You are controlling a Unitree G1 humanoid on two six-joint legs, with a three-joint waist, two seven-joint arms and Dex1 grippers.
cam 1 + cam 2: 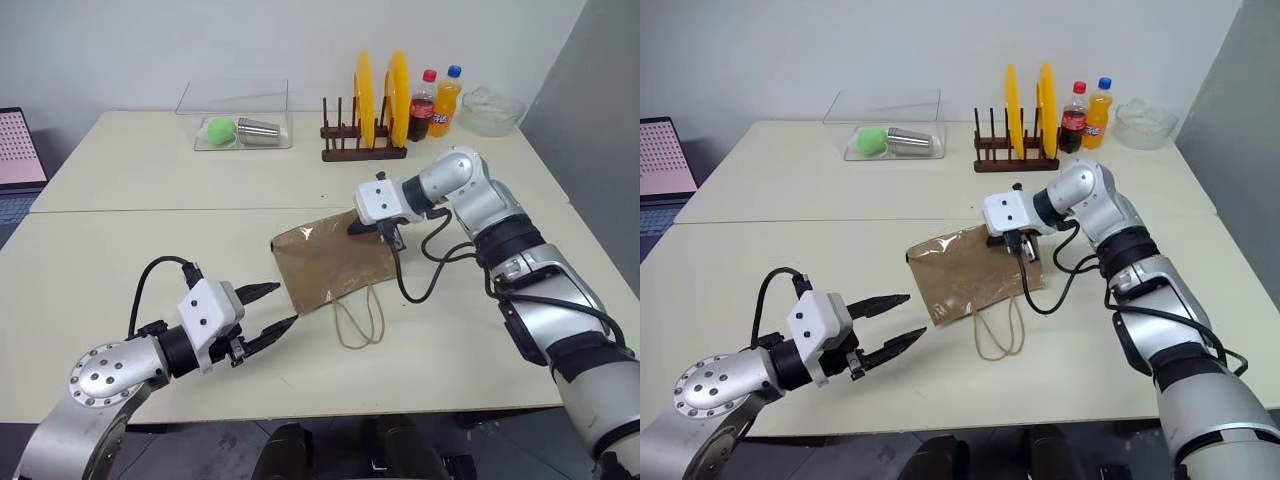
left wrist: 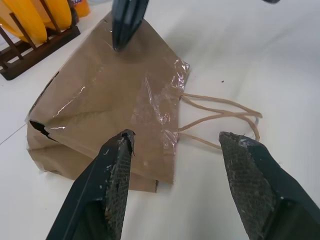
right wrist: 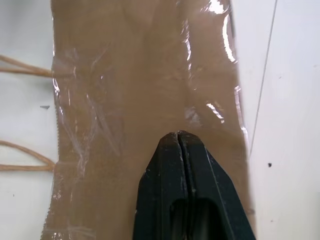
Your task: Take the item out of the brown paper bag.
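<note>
Nearest the camera, the left hand (image 1: 268,308) hung with its two black fingers spread wide, holding nothing. Just beyond its fingertips the creased brown kraft paper bag (image 1: 330,262) lay flat on the pale tabletop (image 1: 120,250), twisted loop handles (image 1: 360,318) trailing. At the bag's far end, the right hand (image 1: 356,227), fingers pressed together, touched the paper.

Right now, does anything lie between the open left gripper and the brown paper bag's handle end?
Nothing visible does: bare table separates the left gripper from the creased brown paper bag and its twisted loop handles. The shut right gripper sits over the bag's far end.
</note>
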